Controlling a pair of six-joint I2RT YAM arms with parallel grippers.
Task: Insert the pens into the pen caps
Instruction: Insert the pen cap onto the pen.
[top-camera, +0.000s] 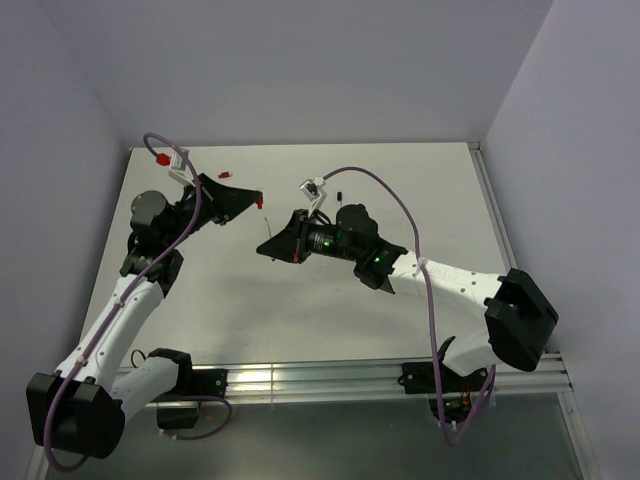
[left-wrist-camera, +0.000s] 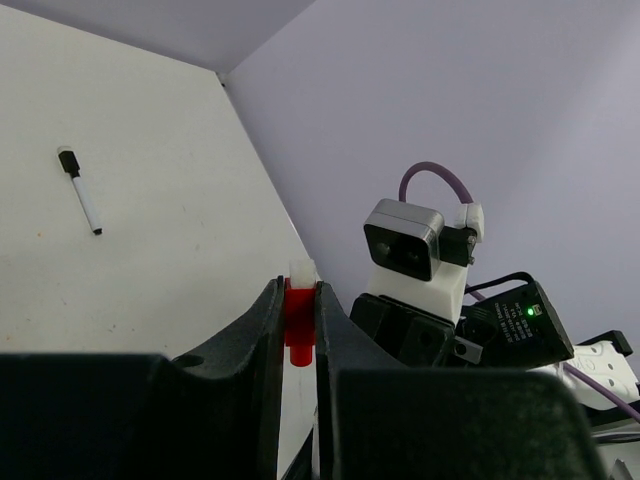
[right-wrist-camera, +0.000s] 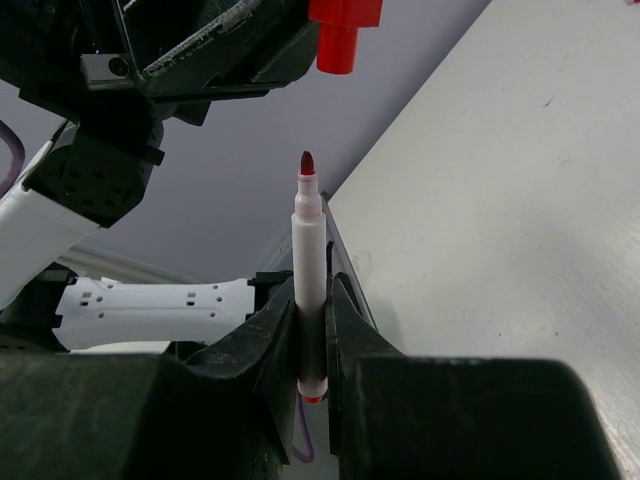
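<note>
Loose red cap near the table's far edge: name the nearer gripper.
Left. The left gripper, holding a second cap, is just right of the loose cap; the right gripper, holding a pen, is farther off, lower in the overhead view.

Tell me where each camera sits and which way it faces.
Top external: above and behind, looking down on the table; the left arm and right arm show.
Left wrist: behind the left pincer, looking past the red cap it grips to the right arm.
Right wrist: behind the right pincer, looking along the uncapped pen it grips, toward the left pincer.
Shared: both wrist views show the red cap.
</note>
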